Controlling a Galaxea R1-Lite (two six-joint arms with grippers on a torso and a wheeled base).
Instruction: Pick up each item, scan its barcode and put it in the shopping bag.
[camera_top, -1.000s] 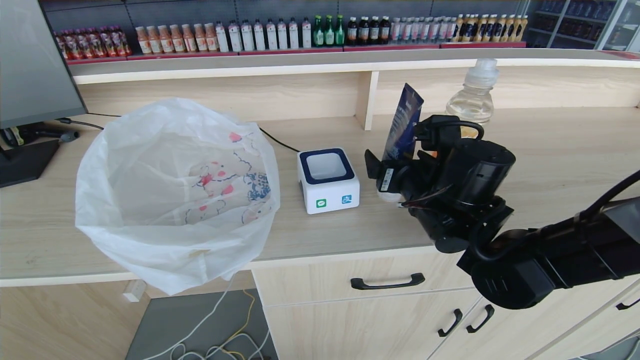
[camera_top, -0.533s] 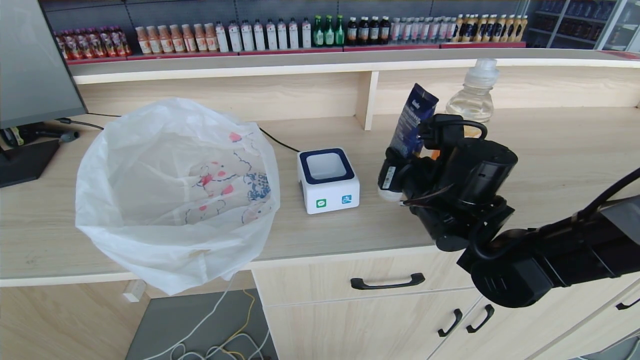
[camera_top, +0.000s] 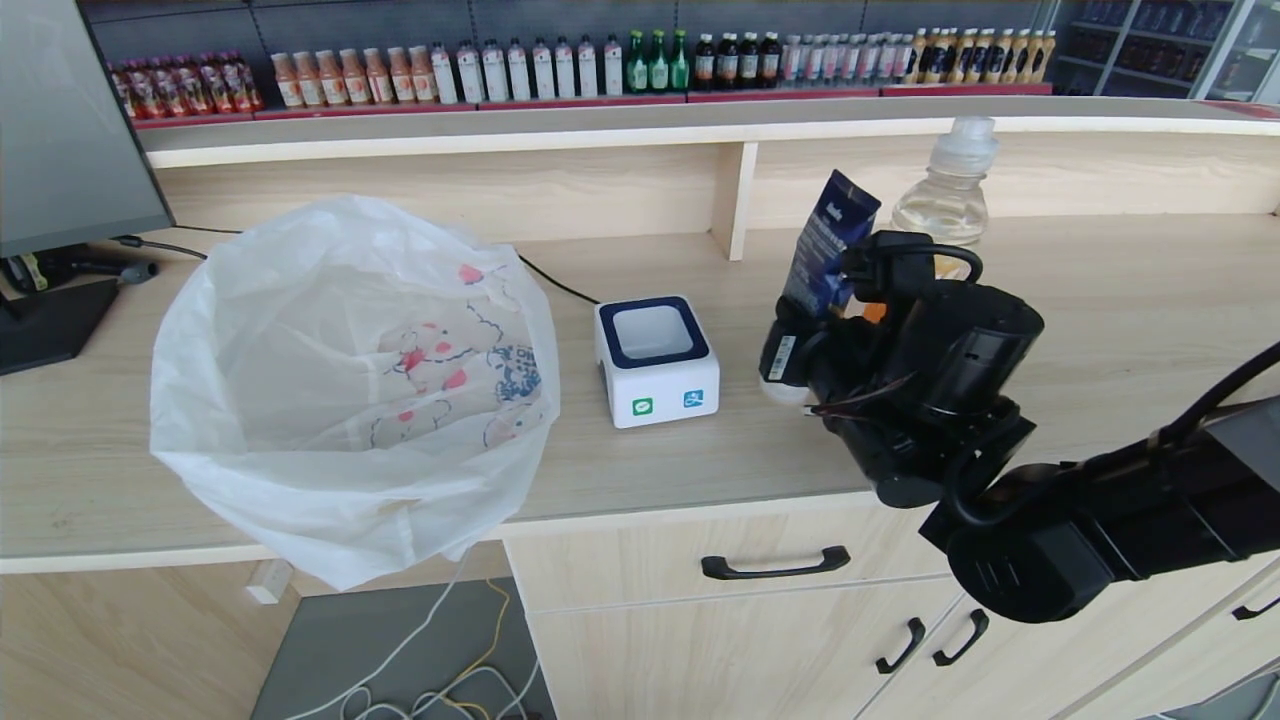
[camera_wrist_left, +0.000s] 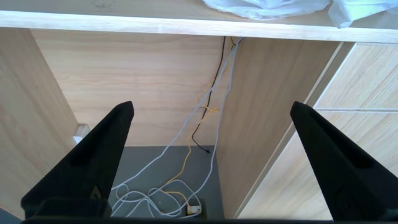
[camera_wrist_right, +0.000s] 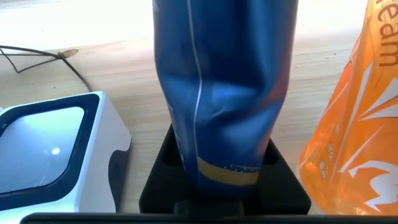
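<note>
A dark blue tube (camera_top: 828, 240) stands upright, white cap down, on the counter just right of the white barcode scanner (camera_top: 655, 360). My right gripper (camera_top: 815, 335) is shut on its lower part. From the right wrist the tube (camera_wrist_right: 224, 93) rises between the pads, the scanner (camera_wrist_right: 56, 149) to one side and an orange pack (camera_wrist_right: 348, 124) to the other. The white shopping bag (camera_top: 350, 380) stands open at the counter's left front edge. My left gripper (camera_wrist_left: 211, 162) is open and empty in front of the counter, near the height of its top, facing loose cables.
A clear bottle (camera_top: 945, 195) stands behind the tube near the back ledge. A monitor (camera_top: 70, 120) sits at far left. A cable (camera_top: 560, 285) runs from the scanner behind the bag. Drawers and handles (camera_top: 775, 568) front the counter.
The right gripper's fingers, open around the tube a second ago, have shut on it. The tube turned and shifted slightly right with the gripper.
</note>
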